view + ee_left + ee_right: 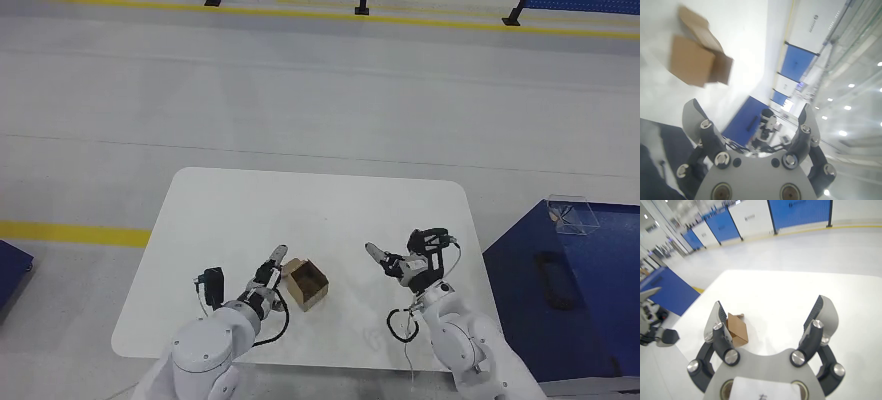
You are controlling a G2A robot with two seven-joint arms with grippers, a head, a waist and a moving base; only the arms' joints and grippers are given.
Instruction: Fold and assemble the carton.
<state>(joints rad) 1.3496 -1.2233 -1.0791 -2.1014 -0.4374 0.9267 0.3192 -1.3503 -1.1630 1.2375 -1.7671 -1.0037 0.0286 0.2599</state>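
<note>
A small brown carton (pixel 306 283) stands on the white table (pixel 320 210) near its front edge, its top open and its flaps up. My left gripper (pixel 277 256) is just to the left of the carton, open and holding nothing. In the left wrist view the carton (pixel 696 56) lies beyond the spread fingers (pixel 690 113). My right gripper (pixel 385 258) hangs over the table to the right of the carton, a clear gap apart, open and empty. In the right wrist view the carton (pixel 738 330) sits past one finger (pixel 715 317), partly hidden by it.
A blue bin (pixel 570 290) stands right of the table, with a clear plastic box (pixel 572 212) on its far corner. Another blue object (pixel 12 270) sits at the left edge. Yellow floor lines run behind and to the left.
</note>
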